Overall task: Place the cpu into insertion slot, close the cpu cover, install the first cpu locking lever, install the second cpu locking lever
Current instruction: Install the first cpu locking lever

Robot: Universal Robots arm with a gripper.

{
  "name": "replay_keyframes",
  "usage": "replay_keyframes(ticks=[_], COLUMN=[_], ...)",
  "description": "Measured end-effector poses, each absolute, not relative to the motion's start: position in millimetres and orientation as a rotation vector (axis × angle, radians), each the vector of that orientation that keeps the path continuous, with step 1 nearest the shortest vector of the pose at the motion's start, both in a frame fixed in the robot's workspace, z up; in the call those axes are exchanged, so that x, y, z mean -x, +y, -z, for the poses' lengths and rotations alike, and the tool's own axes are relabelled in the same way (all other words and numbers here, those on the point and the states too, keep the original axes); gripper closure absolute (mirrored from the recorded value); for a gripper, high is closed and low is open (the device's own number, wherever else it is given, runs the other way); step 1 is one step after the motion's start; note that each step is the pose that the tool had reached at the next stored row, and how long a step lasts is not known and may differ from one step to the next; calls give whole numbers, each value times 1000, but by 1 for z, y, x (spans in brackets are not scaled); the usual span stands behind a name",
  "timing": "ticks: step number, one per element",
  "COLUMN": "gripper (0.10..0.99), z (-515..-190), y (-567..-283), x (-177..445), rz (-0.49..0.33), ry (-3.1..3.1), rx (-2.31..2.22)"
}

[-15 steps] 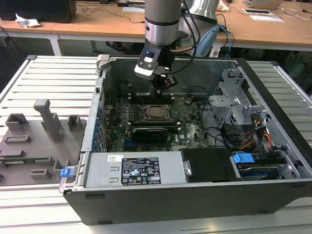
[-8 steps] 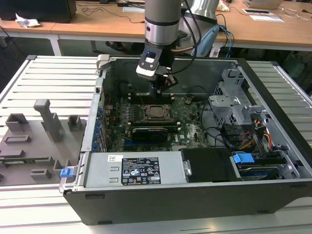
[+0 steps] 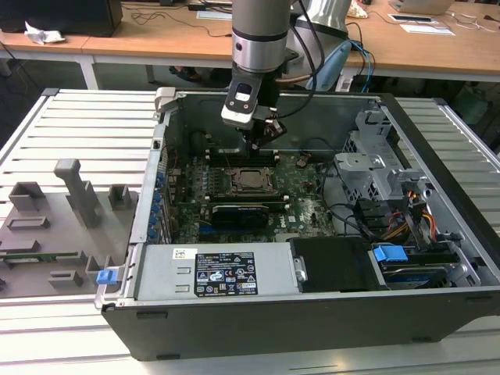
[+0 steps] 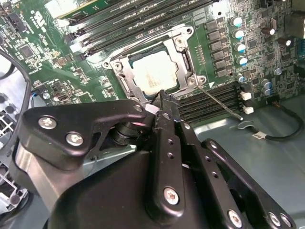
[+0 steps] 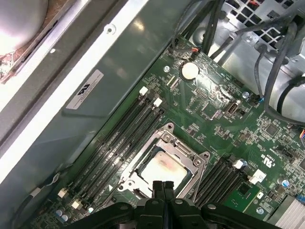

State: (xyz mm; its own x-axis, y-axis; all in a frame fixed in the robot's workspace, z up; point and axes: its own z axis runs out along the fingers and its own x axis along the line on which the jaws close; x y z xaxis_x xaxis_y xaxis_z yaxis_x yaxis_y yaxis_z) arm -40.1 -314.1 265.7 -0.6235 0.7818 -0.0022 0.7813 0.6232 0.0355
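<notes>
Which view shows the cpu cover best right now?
The second wrist view: the cpu cover lies closed around the cpu, close up, three frame sides in sight. In the first wrist view the end effector hides its near edge. The exterior view sees it from farther off.

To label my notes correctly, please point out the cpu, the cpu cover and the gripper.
cpu (image 4: 151, 71), second wrist view, middle of its silver face.
cpu cover (image 4: 185, 57), second wrist view, side bar of its frame.
gripper (image 5: 162, 184), first wrist view, between its fingertips.
</notes>
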Motion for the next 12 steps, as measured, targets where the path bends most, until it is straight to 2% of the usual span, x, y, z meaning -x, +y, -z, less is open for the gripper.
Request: replay_keyframes(ticks=[12], gripper=[980], z=[-266], y=[-314], x=[40], rz=[-50], ry=[2873], rx=[-1231])
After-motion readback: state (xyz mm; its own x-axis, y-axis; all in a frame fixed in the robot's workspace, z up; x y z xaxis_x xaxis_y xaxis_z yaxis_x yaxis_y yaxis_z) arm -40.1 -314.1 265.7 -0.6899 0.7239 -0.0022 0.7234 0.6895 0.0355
